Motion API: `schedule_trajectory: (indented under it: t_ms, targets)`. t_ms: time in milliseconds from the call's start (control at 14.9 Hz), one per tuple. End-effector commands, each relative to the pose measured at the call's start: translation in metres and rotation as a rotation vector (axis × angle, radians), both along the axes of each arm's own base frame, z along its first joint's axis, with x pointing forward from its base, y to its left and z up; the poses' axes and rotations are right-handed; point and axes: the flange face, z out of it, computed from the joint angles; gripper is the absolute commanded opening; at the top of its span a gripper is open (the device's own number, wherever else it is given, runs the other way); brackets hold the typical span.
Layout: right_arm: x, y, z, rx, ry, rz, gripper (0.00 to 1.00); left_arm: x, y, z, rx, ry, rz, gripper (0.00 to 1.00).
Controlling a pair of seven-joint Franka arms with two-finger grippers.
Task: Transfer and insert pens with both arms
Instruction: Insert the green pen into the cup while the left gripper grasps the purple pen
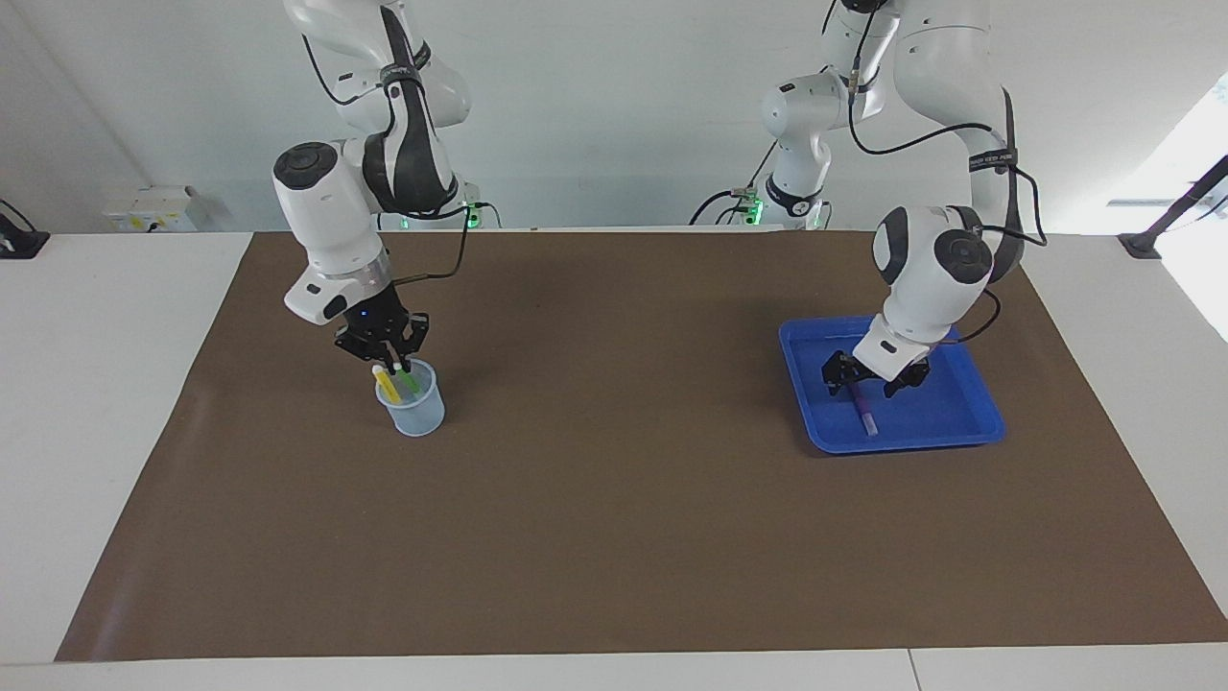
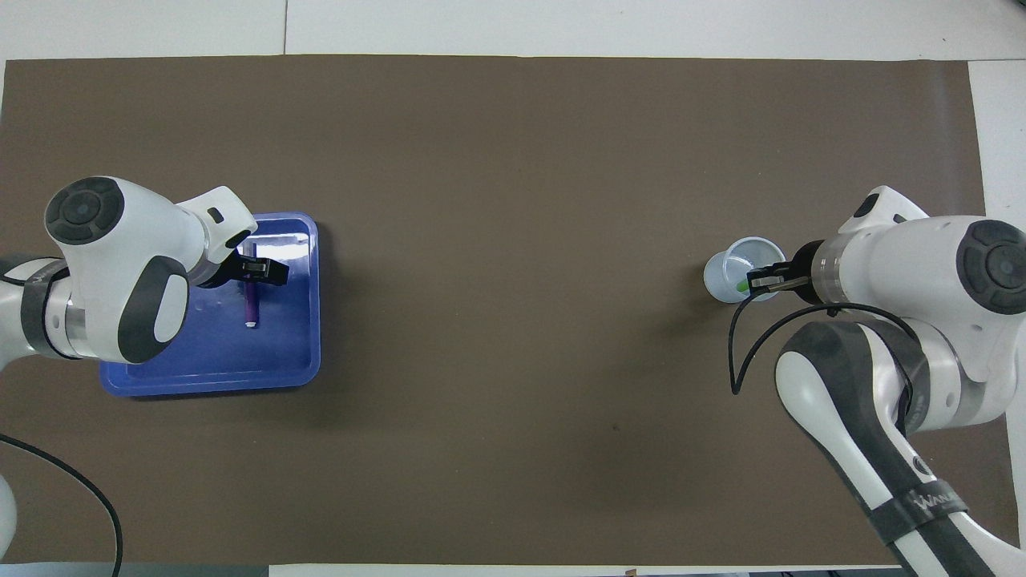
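You have three pens on the counter (image 1: 614,576). Two stand tilted in the one clear plastic cup (image 1: 414,411) toward the right arm's end: the yellow pen (image 1: 386,384) and the green pen (image 1: 407,377). Your right gripper (image 1: 395,362) is at their tops, its fingers spread apart. The purple pen (image 1: 865,411) lies in the one blue tray (image 1: 969,422) toward the left arm's end, with your left gripper (image 1: 857,382) down on its upper end; those fingers are open, not clamped.
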Motion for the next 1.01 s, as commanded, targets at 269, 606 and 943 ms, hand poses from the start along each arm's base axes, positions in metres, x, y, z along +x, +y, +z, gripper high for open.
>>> schedule_trajectory:
  t_ms: [269, 606, 943]
  targets:
    - [0.002, -0.001, 0.003, -0.015, -0.02, 0.023, 0.82, 0.001, 0.0, -0.01, 0.005, -0.005, -0.018, 0.87]
    - [0.011, -0.001, 0.022, -0.012, -0.044, 0.021, 0.91, 0.0, 0.001, -0.012, 0.006, 0.0, -0.013, 0.44]
    - [0.02, -0.006, 0.059, -0.01, -0.041, 0.007, 0.95, 0.001, 0.011, -0.011, 0.006, 0.0, 0.001, 0.0]
